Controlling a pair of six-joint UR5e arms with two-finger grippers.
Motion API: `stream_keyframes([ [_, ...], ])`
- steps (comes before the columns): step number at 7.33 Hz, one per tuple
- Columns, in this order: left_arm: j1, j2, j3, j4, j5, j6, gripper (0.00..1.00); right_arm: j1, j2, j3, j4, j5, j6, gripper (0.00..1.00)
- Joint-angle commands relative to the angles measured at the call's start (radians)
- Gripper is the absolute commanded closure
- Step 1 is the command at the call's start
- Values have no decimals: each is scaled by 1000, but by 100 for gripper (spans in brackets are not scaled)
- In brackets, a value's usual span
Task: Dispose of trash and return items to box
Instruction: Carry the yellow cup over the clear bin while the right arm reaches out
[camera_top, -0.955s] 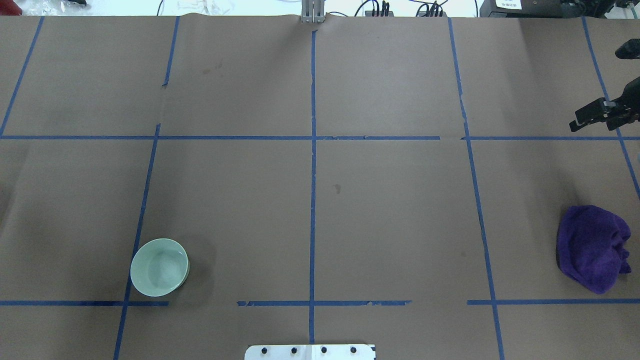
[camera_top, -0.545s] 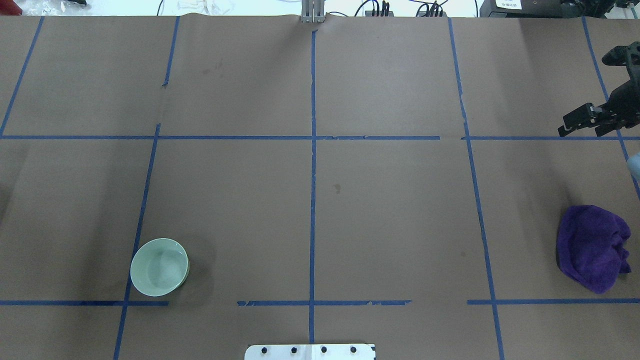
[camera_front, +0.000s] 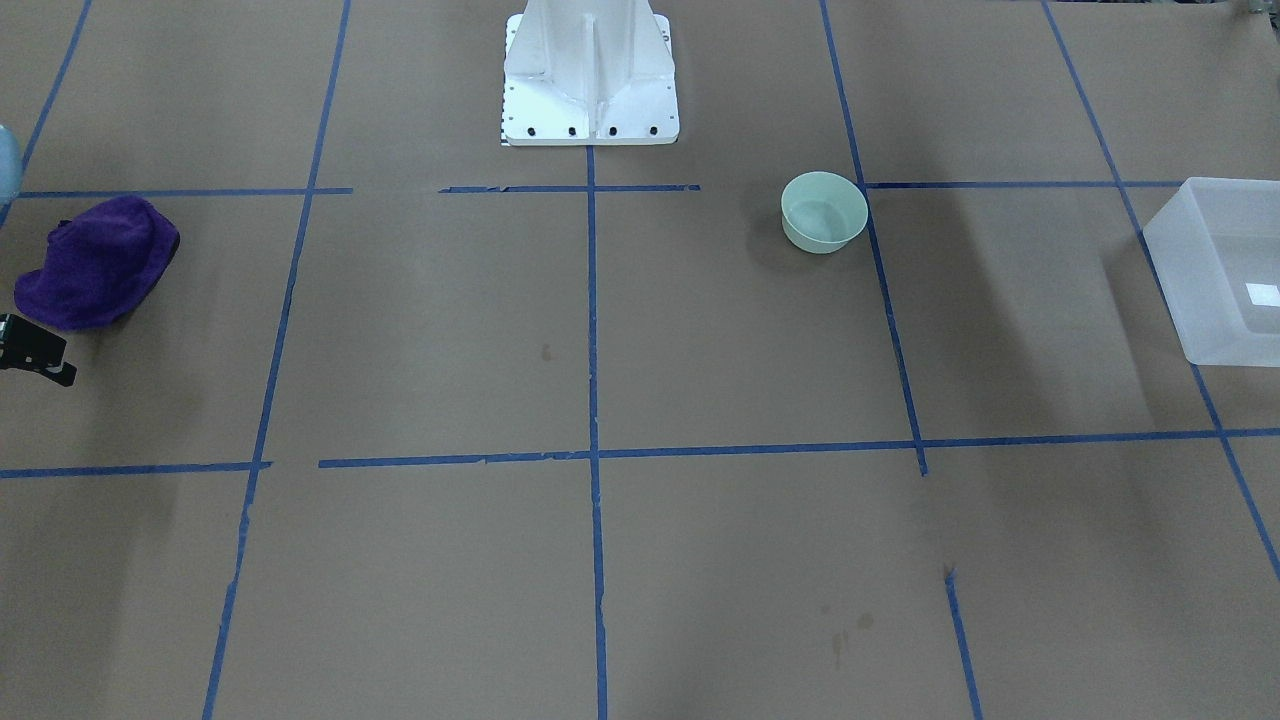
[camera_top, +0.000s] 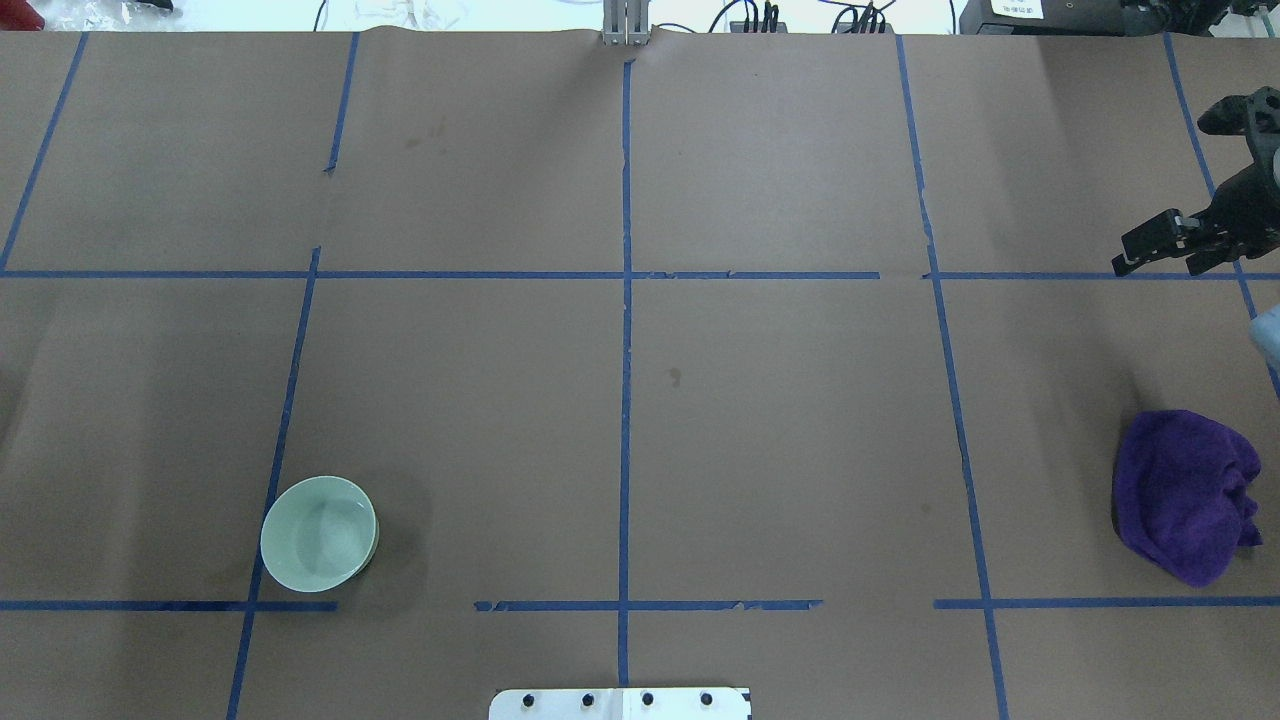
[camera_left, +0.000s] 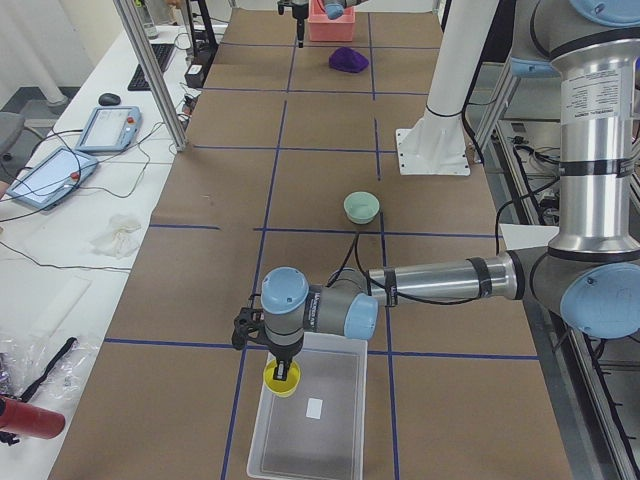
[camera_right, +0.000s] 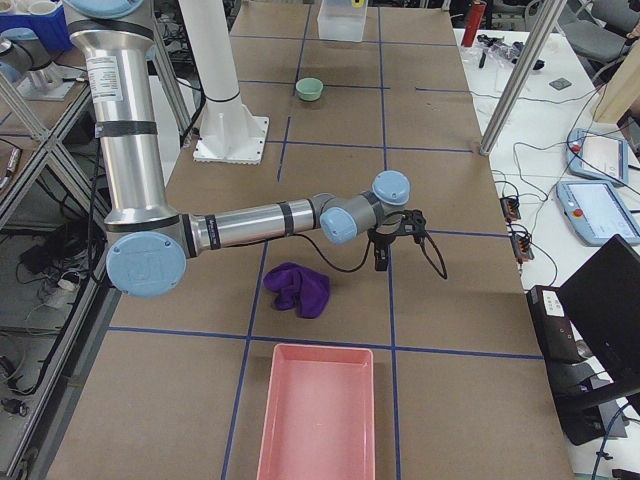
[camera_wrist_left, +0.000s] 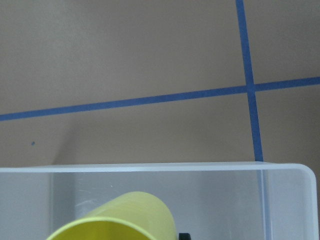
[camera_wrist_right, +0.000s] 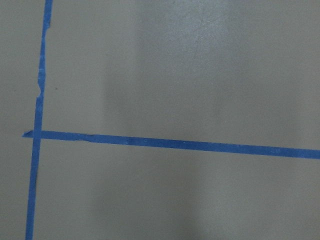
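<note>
The yellow cup (camera_left: 281, 380) hangs tilted in my left gripper (camera_left: 284, 375), which is shut on its rim. It is held just inside a corner of the translucent box (camera_left: 335, 385). In the left wrist view the cup (camera_wrist_left: 120, 217) fills the bottom edge over the box's wall (camera_wrist_left: 225, 200). The box (camera_front: 1215, 270) also shows at the front-facing view's right edge. My right gripper (camera_top: 1135, 255) is at the table's far right, points down over bare paper, holds nothing, and its fingers look parted. It also shows in the front-facing view (camera_front: 40, 355) and the right view (camera_right: 381, 262).
A pale green bowl (camera_top: 318, 533) stands on the robot's left half. A crumpled purple cloth (camera_top: 1185, 495) lies near my right gripper. A pink tray (camera_right: 316, 415) sits at the table's right end. The robot's white base (camera_front: 590, 70) is at the middle edge.
My right gripper has moved only a little at the overhead view's right edge, leftwards and slightly towards the robot. The bowl and the cloth have not moved.
</note>
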Motion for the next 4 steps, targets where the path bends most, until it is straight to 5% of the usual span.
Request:
stream_keyframes([
  [1,169,28,3,-135,0,-174,100,-8,0,0,0,0,0,0],
  [4,196,77,7,-196,3,-182,100,-8,0,-1,0,0,0,0],
])
